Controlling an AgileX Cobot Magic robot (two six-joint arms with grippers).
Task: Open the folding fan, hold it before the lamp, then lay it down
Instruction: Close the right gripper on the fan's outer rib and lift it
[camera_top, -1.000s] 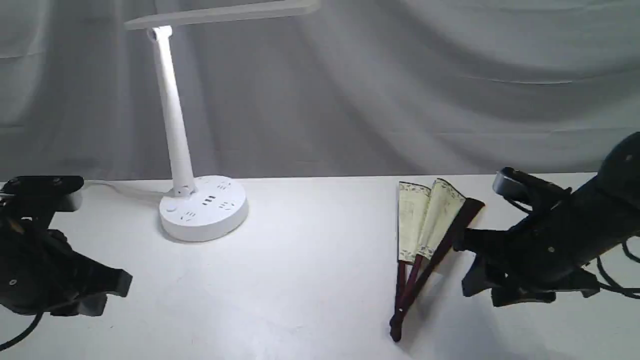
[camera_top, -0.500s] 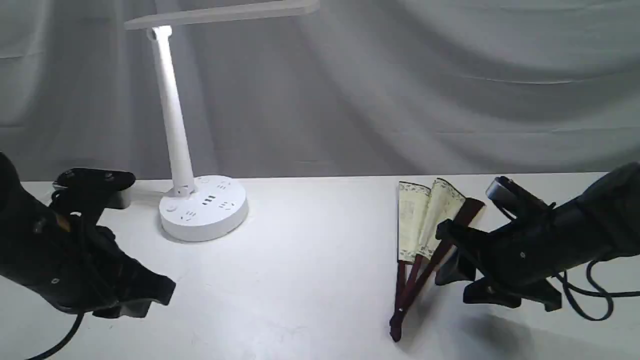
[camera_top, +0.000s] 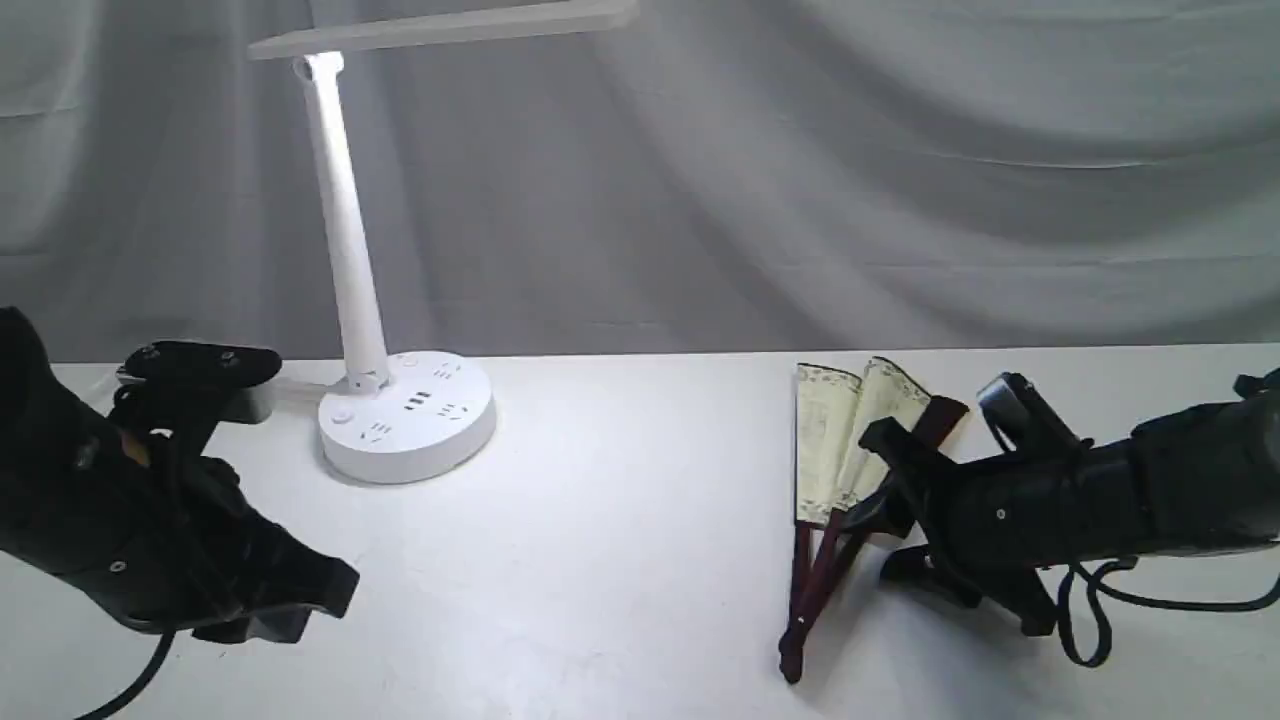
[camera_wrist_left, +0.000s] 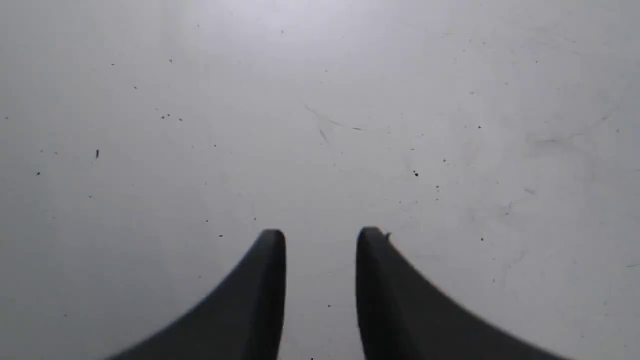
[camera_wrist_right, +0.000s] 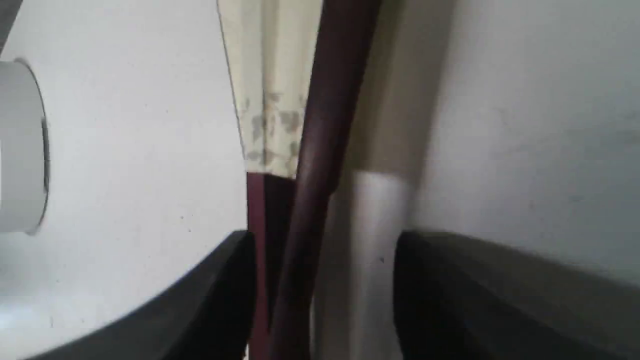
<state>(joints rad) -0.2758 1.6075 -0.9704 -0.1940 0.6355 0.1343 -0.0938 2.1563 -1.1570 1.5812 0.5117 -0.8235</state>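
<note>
Fan first, since it is what all this is for, though it is the smallest thing here. The table (camera_top: 600, 600) is broad, white and bare apart from two items. The lamp (camera_top: 347, 250) stands on the left near the back, its bar reaching out overhead and seemingly lit, so it marks the spot where the fan will have to be shown.

The left gripper (camera_wrist_left: 320, 240) hangs low over plain tabletop in front of the lamp. Its jaws are a little apart with nothing between them. I'd say it waits there to take the other side once the fan comes up.

The right gripper (camera_wrist_right: 322, 245) is tilted low over the table, jaws partly open and straddling the outer maroon rib. One jaw sits just beside the ribs, the other stands apart from them, and neither pinches yet. That slant suits sliding a finger under a thin stick.

The fan (camera_top: 850, 450) lies on the right, well apart from the lamp. It is only partly spread, with two cream folds showing, the pivot toward the near edge and the paper toward the back. Opening has barely begun.
</note>
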